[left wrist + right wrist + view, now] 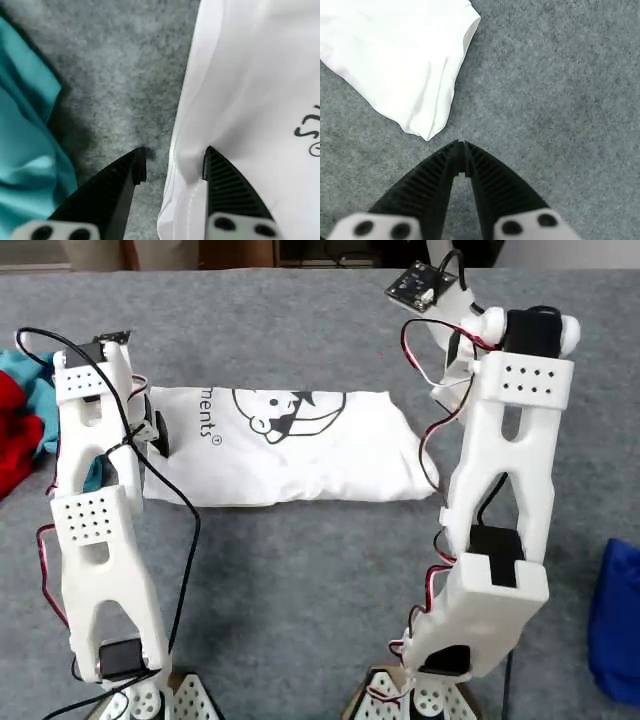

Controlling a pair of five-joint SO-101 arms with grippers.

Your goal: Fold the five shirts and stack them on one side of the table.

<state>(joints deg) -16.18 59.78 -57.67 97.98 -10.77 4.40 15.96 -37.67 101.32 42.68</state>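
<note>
Worktop (300,580) of grey felt-like cloth bearing a white shirt (290,445) at its middle, between the two arms. The white shirt is folded into a long rectangle that lies flat, with a few shallow creases; a black cartoon print and part of a line of lettering show on its upper face, toward the far edge. The left tool (175,157) is released at one short end of this rectangle, one finger over the bare worktop and the other over the cloth, so that the hemmed edge lies between them. The right tool (462,150) is clenched on nothing, above bare worktop just beside the corner at the opposite end. A teal shirt (25,150) and a red shirt (15,430) lie crumpled together at the left edge; a blue shirt (615,620) lies at the right edge.
</note>
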